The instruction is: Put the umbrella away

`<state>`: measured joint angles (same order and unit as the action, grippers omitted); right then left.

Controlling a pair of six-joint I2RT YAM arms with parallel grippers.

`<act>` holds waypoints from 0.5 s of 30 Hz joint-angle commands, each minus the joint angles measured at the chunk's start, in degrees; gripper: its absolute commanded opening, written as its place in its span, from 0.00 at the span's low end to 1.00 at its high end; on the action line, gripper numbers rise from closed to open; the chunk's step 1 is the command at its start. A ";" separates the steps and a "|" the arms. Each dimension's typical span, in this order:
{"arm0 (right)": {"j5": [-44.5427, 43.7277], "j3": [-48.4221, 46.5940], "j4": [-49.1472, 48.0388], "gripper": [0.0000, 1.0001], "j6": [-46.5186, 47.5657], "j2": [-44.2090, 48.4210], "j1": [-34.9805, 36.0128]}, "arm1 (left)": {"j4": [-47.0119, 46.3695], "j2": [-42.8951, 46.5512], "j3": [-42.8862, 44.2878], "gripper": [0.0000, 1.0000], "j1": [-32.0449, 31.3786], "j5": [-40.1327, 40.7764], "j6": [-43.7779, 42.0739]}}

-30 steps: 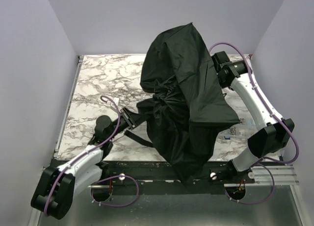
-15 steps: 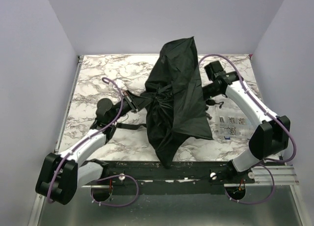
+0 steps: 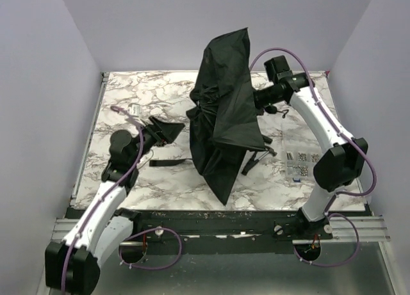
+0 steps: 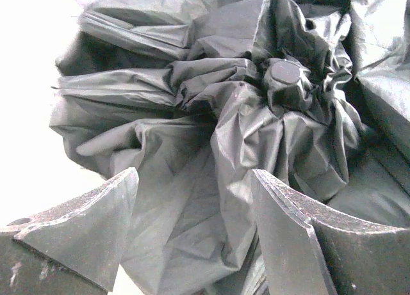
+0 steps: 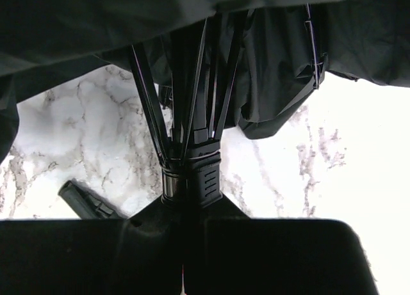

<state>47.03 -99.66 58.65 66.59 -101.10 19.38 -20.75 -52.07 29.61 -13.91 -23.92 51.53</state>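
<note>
Two tools: left tool [image 3: 174,132] with fingers apart, just beside the fabric; right tool [image 3: 259,103] clamped on the umbrella [image 3: 224,109] shaft.
Umbrella: half-collapsed, held up over the bench [image 3: 141,96], centre of frame.
Risk: with only one grip, the canopy may flop or spring open; loose fabric may snag the left tool.

Black umbrella [image 3: 224,116] half-collapsed; fabric crumpled; standing upright

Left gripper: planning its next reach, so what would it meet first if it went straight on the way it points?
The umbrella: its crumpled canopy near the round cap lies dead ahead of the left gripper; the gap is unclear.
</note>
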 commanded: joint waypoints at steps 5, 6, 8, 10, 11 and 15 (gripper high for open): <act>2.89 -13.15 10.06 0.00 4.80 -1.29 0.22 | 16.56 14.68 -10.21 0.71 0.73 7.27 2.11; 3.41 -14.61 11.45 0.00 5.40 -1.33 0.22 | 15.57 14.97 -11.65 0.71 0.81 6.05 4.02; 4.37 -17.22 12.60 0.00 4.89 -1.14 0.17 | 13.05 14.61 -14.07 0.72 0.90 3.67 7.83; 4.56 -19.19 12.86 0.00 3.63 -0.44 0.22 | 11.98 14.41 -15.41 0.73 0.90 2.50 12.17; 4.57 -19.70 12.44 0.00 2.70 0.27 0.22 | 12.52 14.42 -15.66 0.73 0.90 2.54 14.76; 4.37 -18.48 8.58 0.00 -1.87 3.37 0.21 | 15.68 15.58 -16.78 0.77 0.89 4.82 24.62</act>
<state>48.10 -117.27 69.10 68.99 -101.45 19.40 -5.91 -38.28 13.08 -13.41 -19.18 63.11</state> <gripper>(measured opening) 0.086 0.758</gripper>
